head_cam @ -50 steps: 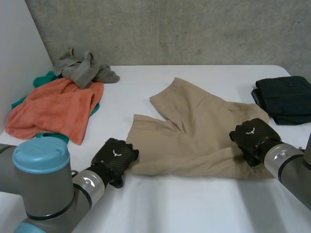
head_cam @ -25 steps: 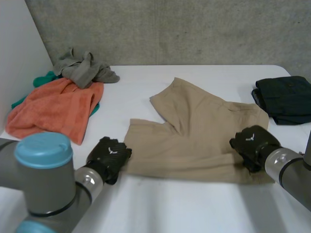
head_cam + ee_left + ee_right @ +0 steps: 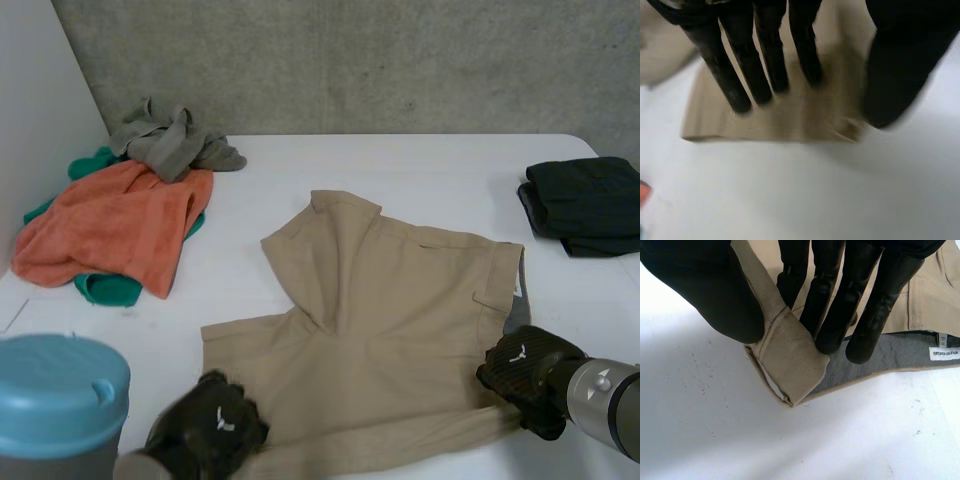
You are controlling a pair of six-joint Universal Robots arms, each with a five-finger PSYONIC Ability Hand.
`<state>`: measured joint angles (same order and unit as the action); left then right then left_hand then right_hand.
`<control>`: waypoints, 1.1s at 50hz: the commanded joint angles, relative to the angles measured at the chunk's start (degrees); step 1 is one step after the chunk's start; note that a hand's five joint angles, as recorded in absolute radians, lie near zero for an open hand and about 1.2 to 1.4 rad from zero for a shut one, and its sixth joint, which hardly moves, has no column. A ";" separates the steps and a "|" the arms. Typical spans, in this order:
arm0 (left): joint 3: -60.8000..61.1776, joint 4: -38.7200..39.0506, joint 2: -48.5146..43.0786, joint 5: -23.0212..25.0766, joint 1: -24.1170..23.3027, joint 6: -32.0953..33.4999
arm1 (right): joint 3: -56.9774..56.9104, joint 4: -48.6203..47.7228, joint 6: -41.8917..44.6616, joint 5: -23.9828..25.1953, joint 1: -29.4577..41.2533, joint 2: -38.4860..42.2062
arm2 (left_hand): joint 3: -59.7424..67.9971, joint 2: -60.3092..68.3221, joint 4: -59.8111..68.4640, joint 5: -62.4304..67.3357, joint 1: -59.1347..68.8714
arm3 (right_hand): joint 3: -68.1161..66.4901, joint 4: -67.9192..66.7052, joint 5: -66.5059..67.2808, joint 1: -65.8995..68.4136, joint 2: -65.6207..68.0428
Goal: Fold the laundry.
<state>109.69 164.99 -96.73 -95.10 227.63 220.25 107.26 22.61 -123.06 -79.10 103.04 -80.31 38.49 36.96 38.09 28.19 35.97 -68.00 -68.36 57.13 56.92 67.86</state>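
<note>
Tan shorts lie spread on the white table, waistband to the right and legs to the left. My left hand is at the near leg's hem by the table's front edge. In the left wrist view its straight fingers rest on top of the flat tan hem, with the thumb apart at the hem's side. My right hand is at the near waistband corner. There its thumb and fingers pinch a folded bit of the waistband, showing the grey lining and a label.
An orange towel over green cloth and a crumpled grey garment are piled at the far left by the side wall. A folded dark garment lies at the far right edge.
Both hands have drawn back toward the table's near edge, dragging the shorts with them. The far leg now stands nearer the middle of the table.
</note>
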 commanded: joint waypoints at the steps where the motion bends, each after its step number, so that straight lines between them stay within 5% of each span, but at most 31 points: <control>1: -9.74 6.65 -0.22 0.00 1.32 0.53 | -0.12 -0.99 0.19 -0.09 -0.12 0.15 | -27.09 -25.56 -26.69 -26.79 -24.57 | -12.00 -11.64 12.87 23.08 12.14; 6: -16.68 14.20 -4.16 1.49 5.53 0.80 | -0.21 -2.39 0.19 -0.09 -0.03 0.41 | -26.93 -25.40 -26.53 -26.63 -24.41 | -12.00 -11.64 12.87 23.08 12.14; 13: -33.81 18.09 -21.81 14.05 11.07 0.27 | -0.65 -3.80 0.01 -0.26 0.14 0.94 | -23.74 -22.21 -23.34 -23.44 -21.22 | -12.00 -11.64 12.87 23.08 12.14; 21: -57.98 11.41 -41.95 22.31 15.21 -0.78 | -1.18 -5.30 -0.16 -0.44 0.14 3.92 | -14.15 -12.63 -13.76 -13.85 -11.64 | -12.00 -11.64 12.87 23.08 12.14; 25: -73.60 3.00 -52.65 30.21 16.70 -8.40 | -1.36 -5.47 -0.25 -0.44 0.23 5.33 | -6.76 -5.23 -6.37 -6.46 -4.25 | -12.00 -11.64 12.87 23.08 12.14; 29: -84.60 -2.73 -59.61 33.22 18.02 -12.82 | -1.36 -6.35 -0.43 -0.53 0.23 6.56 | -4.90 -3.37 -4.50 -4.60 -2.38 | -12.00 -11.64 12.87 23.08 12.14; 44: -91.84 -7.49 -66.13 34.72 18.55 -12.91 | -2.15 -7.75 -0.69 -0.53 0.23 7.00 | -2.20 -0.67 -1.80 -1.90 0.32 | -12.00 -11.64 12.87 23.08 12.14; 55: -91.84 -8.98 -65.70 32.62 18.55 -12.91 | -2.23 -8.28 -0.69 -0.61 0.23 7.80 | 23.84 25.37 24.24 24.14 26.36 | -12.00 -11.64 12.87 23.08 12.14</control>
<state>17.80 156.57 -162.69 -60.94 246.16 207.34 105.01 14.41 -123.75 -79.70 103.23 -72.81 46.82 47.18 46.92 36.57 47.48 -68.24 -68.36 57.14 56.92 67.86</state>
